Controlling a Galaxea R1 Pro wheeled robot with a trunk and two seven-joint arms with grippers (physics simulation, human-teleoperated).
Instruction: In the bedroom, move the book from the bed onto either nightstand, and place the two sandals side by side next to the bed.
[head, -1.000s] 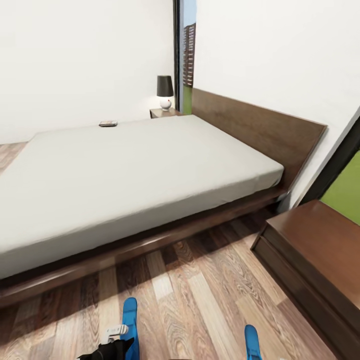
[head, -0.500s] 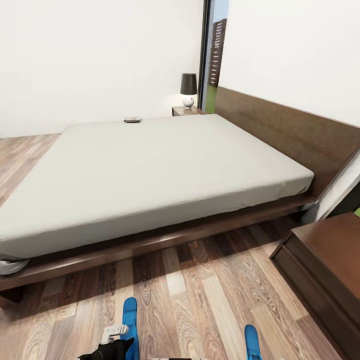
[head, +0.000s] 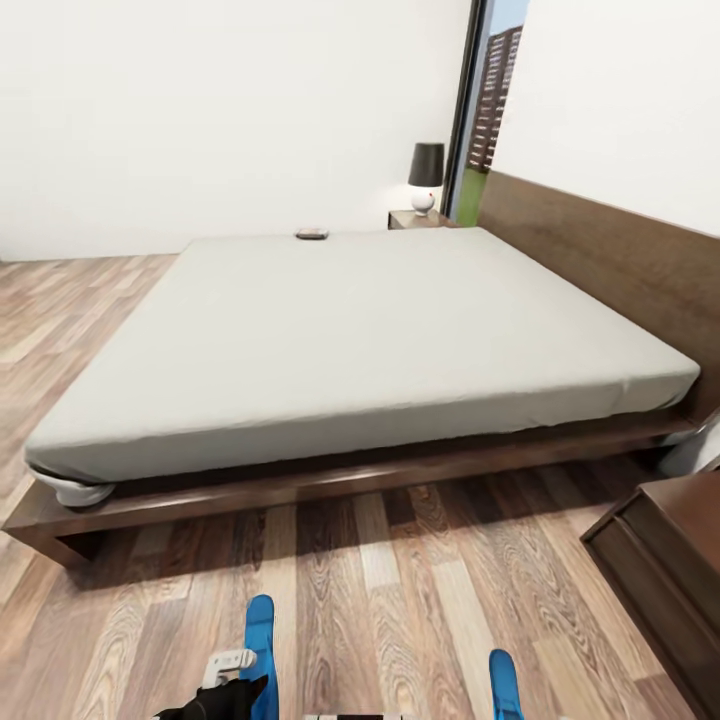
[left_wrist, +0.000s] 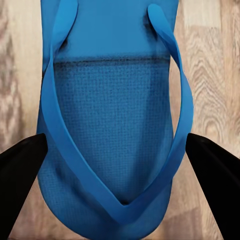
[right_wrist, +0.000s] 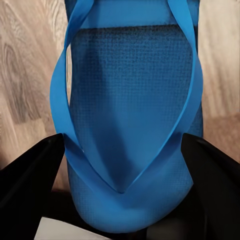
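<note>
A: Where do things stand?

B: Each arm carries a sandal. The left gripper (left_wrist: 120, 150) has its dark fingers (left_wrist: 22, 170) closed against the two edges of the left sandal (left_wrist: 112, 125). The right gripper (right_wrist: 122, 165) clamps the right sandal (right_wrist: 132, 115) the same way. From the head view both sandals (head: 260, 640) poke up at the bottom, apart, above the floor (head: 400, 580) on the bed's (head: 360, 330) near side.

A: And the book?

B: The book (head: 312, 233) lies at the far edge of the mattress, about midway along it. A nightstand (head: 415, 218) with a lamp (head: 426, 175) stands just past the far headboard corner. Another nightstand (head: 670, 560) sits at the near right.

A: What might go wrong?

B: I judge the grip the main risk: the fingers only pinch thin, flexible soles by their edges, so a jolt could let one slip or twist. Setting them down as far apart as they are held would not read as side by side. The book is also far across the mattress; reaching it from here looks unworkable without driving round.
</note>
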